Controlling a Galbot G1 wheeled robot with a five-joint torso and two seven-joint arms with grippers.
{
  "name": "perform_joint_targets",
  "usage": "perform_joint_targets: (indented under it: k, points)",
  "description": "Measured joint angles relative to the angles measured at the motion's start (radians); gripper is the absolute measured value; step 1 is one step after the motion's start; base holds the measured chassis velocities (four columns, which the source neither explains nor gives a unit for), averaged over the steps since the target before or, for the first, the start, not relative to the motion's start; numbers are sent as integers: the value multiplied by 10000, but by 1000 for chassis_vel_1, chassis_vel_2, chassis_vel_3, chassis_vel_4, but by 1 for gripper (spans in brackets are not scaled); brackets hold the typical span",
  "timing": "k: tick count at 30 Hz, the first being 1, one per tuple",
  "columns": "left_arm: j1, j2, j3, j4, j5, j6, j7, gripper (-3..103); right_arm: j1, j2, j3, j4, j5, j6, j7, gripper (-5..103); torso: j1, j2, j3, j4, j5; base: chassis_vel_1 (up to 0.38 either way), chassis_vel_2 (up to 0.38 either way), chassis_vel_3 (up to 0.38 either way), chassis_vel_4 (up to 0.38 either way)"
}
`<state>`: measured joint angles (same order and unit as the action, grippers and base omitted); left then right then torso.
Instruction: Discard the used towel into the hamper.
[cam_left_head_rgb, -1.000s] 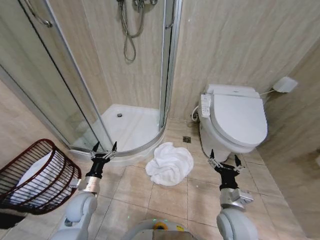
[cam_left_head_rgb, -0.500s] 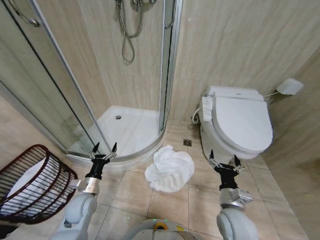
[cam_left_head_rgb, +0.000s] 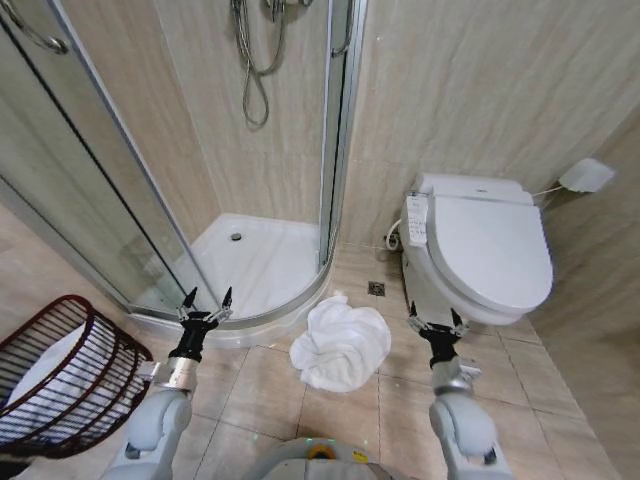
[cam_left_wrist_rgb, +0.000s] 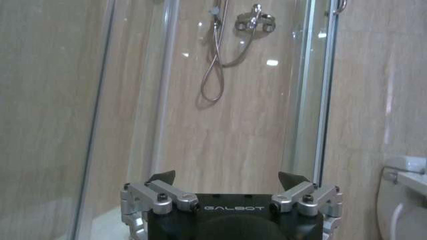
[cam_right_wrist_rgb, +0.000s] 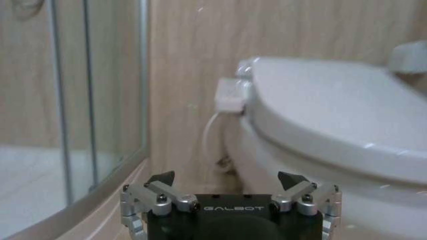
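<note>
The view has swung a little to the right over the last second, so the robot is turning or creeping forward rather than anything on the floor moving: the crumpled white terry towel (cam_left_head_rgb: 342, 344) lies where it was on the beige floor tiles (cam_left_head_rgb: 265, 385), just outside the curved shower tray (cam_left_head_rgb: 255, 262) and close beside the white toilet (cam_left_head_rgb: 483, 258). The reddish-brown open-weave wire hamper (cam_left_head_rgb: 62, 375) has slid further to the left edge of the head view, standing upright with something pale inside, well apart from the towel. The left end effector (cam_left_head_rgb: 205, 300) hovers above the tray's rim, fingers spread wide and empty. The right end effector (cam_left_head_rgb: 433, 318) has moved down beside the toilet base, also spread and holding nothing. So no grasp yet; this looks like lining up on the towel, with pickup and the carry to the hamper all to come.
</note>
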<state>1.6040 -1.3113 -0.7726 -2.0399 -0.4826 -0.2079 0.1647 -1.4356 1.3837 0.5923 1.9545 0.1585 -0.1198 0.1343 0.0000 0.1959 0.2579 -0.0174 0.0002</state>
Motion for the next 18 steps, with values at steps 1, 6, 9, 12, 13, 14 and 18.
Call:
perform_joint_targets:
  k: [1,6,9,12,13,14,18]
  points:
    - [32,-14,-6,19,33,-10,-4,100,178,-254,-84,-276,252,-186,-382,100,0,0,0,1,1,0,0,0,0]
    - [66,-77,-10,57,109,-12,-17,100,577,-1135,-396,-1233,417,-450,-1841,100,0,0,0,-2,-1,0,0,0,0]
    - [30,-115,7,78,166,-5,-18,100,1013,-1520,-695,-2115,295,-334,-2249,100,0,0,0,-2,1,0,0,0,0]
    - [-25,-113,38,111,175,4,-19,100,1416,-1749,-874,-2738,264,-321,-2756,100,0,0,1,0,1,0,0,0,0]
    - [-83,-87,65,148,176,14,-19,100,1526,-1827,-900,-2913,218,-308,-3069,100,0,0,0,3,0,0,0,0,0]
    - [-148,-55,90,181,176,26,-19,100,1623,-1905,-929,-3081,165,-302,-3365,100,0,0,0,-3,-1,0,0,0,0]
    - [-171,-23,96,235,138,28,-19,100,2013,-2045,-1077,-3531,-8,-258,-4070,100,0,0,0,-4,-1,0,0,0,0]
